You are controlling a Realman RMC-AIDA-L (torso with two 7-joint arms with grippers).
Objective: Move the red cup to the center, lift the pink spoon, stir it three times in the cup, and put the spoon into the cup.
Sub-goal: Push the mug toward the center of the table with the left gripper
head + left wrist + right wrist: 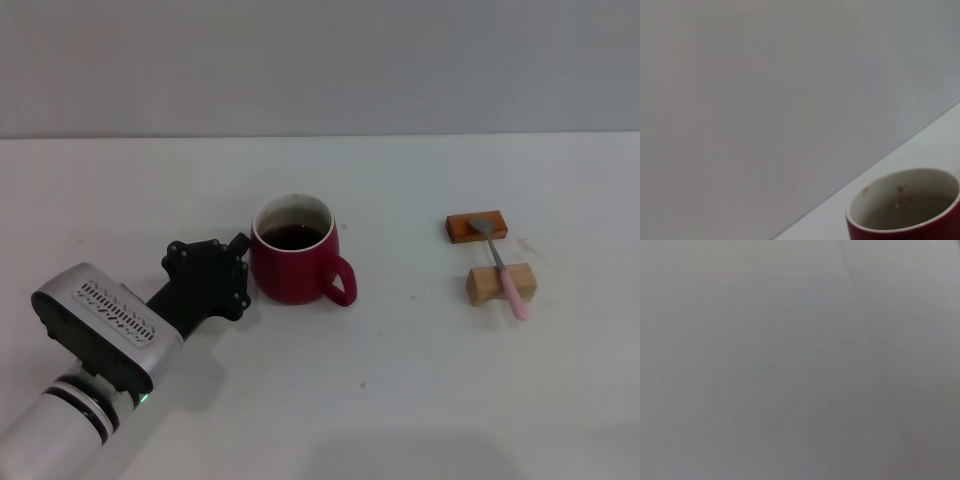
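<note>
- The left gripper is seen at the near left of the white desk, against the left side of the red cup; its fingers are together.
- The cup is placed upright near the desk's middle, handle pointing right and near, dark liquid inside.
- The pink spoon is laid farther right across a tan block and an orange block.

The cup stands mid-counter, the left tool at its left, the spoon across two blocks to its right.
</note>
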